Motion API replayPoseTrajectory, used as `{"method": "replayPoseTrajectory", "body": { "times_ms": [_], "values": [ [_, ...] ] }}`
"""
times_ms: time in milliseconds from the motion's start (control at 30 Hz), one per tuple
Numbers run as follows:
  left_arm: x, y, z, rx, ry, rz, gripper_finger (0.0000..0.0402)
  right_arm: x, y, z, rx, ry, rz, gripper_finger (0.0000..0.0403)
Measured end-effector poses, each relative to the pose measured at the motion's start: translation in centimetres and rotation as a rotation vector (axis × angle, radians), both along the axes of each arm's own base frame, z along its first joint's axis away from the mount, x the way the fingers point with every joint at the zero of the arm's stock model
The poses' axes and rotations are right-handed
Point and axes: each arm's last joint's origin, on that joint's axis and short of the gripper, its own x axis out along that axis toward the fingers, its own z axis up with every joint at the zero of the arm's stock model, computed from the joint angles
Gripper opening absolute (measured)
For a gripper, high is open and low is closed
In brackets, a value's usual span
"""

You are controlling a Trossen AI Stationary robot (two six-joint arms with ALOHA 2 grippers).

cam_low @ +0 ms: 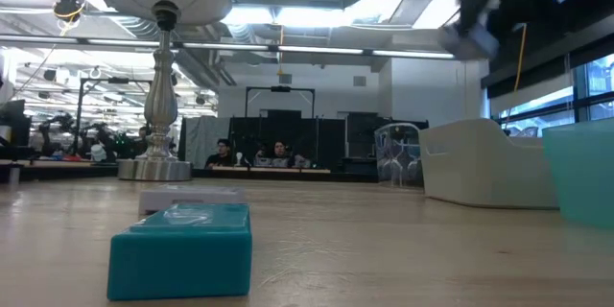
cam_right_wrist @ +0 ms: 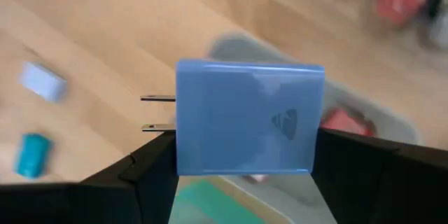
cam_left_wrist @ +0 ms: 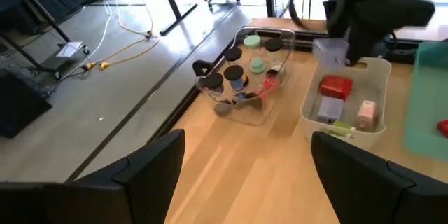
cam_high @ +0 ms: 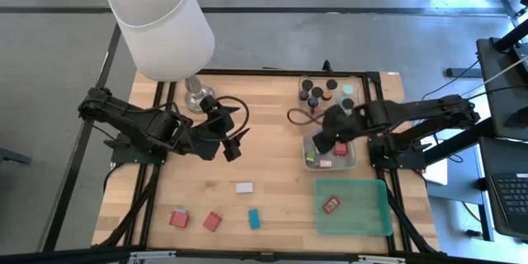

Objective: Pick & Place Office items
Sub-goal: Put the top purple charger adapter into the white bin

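A blue plug adapter (cam_right_wrist: 248,117) with two prongs is clamped between the right gripper (cam_right_wrist: 245,164) fingers, held above the grey tray (cam_high: 351,163). The left gripper (cam_high: 233,136), spread wide and empty, is held just beside the lamp (cam_high: 165,25) base. Red blocks (cam_high: 179,218), a teal block (cam_high: 254,219) and a white block (cam_high: 244,187) are left on the table (cam_high: 272,132) well apart from the grey tray.

No words or numbers can be read anywhere. The blue plug block (cam_right_wrist: 249,117) has only a small pressed-in logo mark on its side, too faint to read.
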Motion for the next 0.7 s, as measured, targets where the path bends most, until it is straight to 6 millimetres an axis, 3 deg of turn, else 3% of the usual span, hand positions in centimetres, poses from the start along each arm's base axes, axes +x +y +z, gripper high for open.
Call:
{"method": "replayPoseTrajectory", "body": {
  "times_ms": [167, 333, 467, 700],
  "values": [
    [0.0, 0.0, 0.0, 0.025, 0.021, -0.014, 0.0308, -0.8, 0.4, -4.7, 0.053, 0.118, -0.048, 0.0267],
    [0.0, 0.0, 0.0, 0.028, 0.024, -0.016, 0.0308, -1.1, 0.6, -8.8, 0.153, 0.115, -0.06, 0.0267],
    [0.0, 0.0, 0.0, 0.032, 0.026, -0.017, 0.0308, -1.2, 0.6, -11.0, 0.184, 0.082, -0.105, 0.0267],
    [0.0, 0.0, 0.0, 0.024, 0.02, -0.013, 0.0308, -1.1, 0.4, -12.8, 0.198, -0.011, -0.155, 0.0267]
  ]
}}
